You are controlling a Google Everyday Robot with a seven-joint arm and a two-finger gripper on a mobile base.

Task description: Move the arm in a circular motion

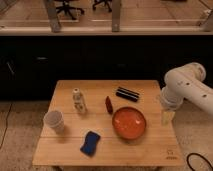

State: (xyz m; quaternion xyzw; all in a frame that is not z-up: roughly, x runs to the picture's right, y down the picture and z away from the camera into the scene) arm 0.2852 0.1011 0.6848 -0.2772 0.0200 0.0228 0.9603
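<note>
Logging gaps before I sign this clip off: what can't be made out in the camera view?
Camera view:
Arm: cut off by the right edge, base unseen; its claw hangs at the table's right edge.
Bottle: label too small to read.
Dark red item beside the plate: too small to identify.

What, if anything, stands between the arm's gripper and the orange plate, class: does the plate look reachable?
Probably yes. The gripper hangs at the right edge of the table, close beside the orange plate, and no object shows between them. The arm enters from the right.
</note>
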